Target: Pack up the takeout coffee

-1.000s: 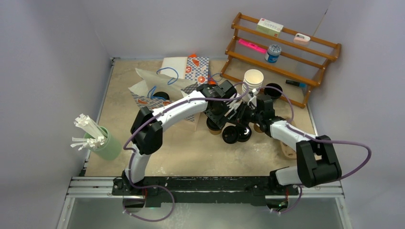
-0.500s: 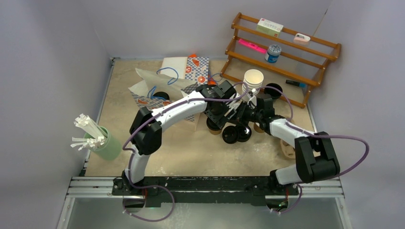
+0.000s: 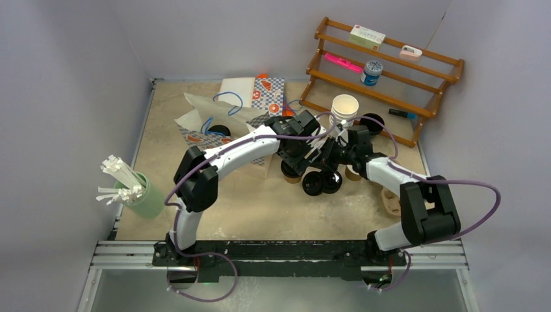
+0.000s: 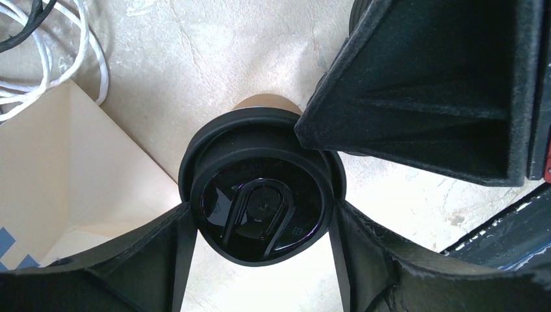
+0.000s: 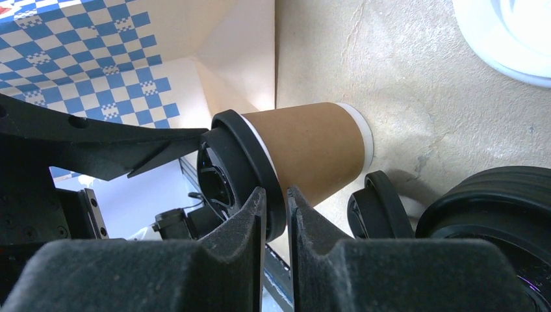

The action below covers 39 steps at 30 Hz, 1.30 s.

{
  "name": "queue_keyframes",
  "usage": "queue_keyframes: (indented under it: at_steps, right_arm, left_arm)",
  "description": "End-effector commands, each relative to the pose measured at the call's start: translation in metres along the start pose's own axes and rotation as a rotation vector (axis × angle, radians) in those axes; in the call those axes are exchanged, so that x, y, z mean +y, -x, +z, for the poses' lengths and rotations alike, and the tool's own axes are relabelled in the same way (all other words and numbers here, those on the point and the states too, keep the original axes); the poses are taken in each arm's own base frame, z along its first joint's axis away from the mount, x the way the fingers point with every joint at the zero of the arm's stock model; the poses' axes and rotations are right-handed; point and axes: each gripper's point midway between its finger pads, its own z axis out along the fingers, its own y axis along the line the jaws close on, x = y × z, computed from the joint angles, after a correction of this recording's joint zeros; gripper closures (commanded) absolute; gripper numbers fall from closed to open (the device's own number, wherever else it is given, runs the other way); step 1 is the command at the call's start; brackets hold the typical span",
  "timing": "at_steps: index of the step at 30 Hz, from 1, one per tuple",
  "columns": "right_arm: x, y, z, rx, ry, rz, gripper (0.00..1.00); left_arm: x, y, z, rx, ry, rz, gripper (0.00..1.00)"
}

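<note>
A takeout coffee cup point(image 5: 312, 153) stands on the sandy table point(image 3: 260, 208) near its middle, caught between two robot arms. It is a short brown paper cup with a narrow white band at its base and another just under its black plastic lid point(image 4: 260, 195). The lid is round and glossy, with a raised rim, a teardrop-shaped sip flap at its centre and faint embossed lettering. The left gripper point(image 4: 260, 220) comes down from above with its fingers spread wide, one pressed against each side of the lid's rim. The right gripper point(image 5: 276, 195) reaches in from the side with its fingers drawn almost together, only a thin slit between them. They pinch the edge of the rim, and the left wrist view shows one finger point(image 4: 416, 97) lying over the lid's upper right. The cup sits just beside a paper bag point(image 5: 97, 52) printed in blue-and-white checks, the bag's plain beige panel close to its wall. On its other side loose black lids lie close together. Behind them a stack of lidless white cups point(image 3: 344, 107) rises in front of a wooden rack point(image 3: 390, 78).
</note>
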Motion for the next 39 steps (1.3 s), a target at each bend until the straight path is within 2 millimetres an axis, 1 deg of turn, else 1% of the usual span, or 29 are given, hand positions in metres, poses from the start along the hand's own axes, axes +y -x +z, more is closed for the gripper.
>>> queue_keyframes:
  at_steps: [1, 7, 11, 17, 18, 25, 26, 28, 31, 34, 39]
  right_arm:
    - [-0.082, -0.044, 0.005, 0.103, -0.319, 0.085, 0.82]
    - [-0.091, -0.047, 0.001, 0.118, -0.38, 0.1, 0.82]
    - [-0.091, -0.047, 0.0, 0.117, -0.387, 0.103, 0.82]
    - [-0.089, -0.049, 0.0, 0.125, -0.381, 0.11, 0.81]
    - [-0.085, -0.048, 0.0, 0.12, -0.365, 0.103, 0.81]
    - [-0.037, -0.02, -0.005, -0.008, -0.189, 0.005, 0.79]
    - [-0.032, -0.019, -0.006, -0.013, -0.169, -0.004, 0.79]
    - [-0.015, -0.008, -0.008, -0.055, -0.114, -0.048, 0.78]
    - [0.004, 0.003, -0.013, -0.104, -0.061, -0.092, 0.76]
    - [0.017, 0.008, -0.017, -0.133, -0.017, -0.111, 0.75]
    - [0.033, 0.02, -0.021, -0.196, 0.034, -0.151, 0.74]
  left_arm:
    - [-0.015, -0.076, 0.051, 0.29, -0.086, 0.008, 0.53]
    - [-0.015, -0.083, 0.054, 0.298, -0.09, 0.005, 0.53]
    - [-0.014, -0.086, 0.056, 0.294, -0.087, 0.01, 0.54]
    - [-0.008, -0.086, 0.058, 0.262, -0.064, 0.036, 0.54]
    - [-0.008, -0.087, 0.058, 0.257, -0.065, 0.041, 0.54]
    - [0.0, -0.086, 0.058, 0.217, -0.05, 0.111, 0.55]
    - [0.0, -0.086, 0.059, 0.216, -0.049, 0.12, 0.55]
    - [0.001, -0.087, 0.059, 0.217, -0.05, 0.13, 0.55]
    - [0.001, -0.085, 0.056, 0.204, -0.047, 0.131, 0.56]
    - [0.001, -0.08, 0.052, 0.184, -0.05, 0.131, 0.56]
    - [0.001, -0.072, 0.043, 0.162, -0.052, 0.161, 0.56]
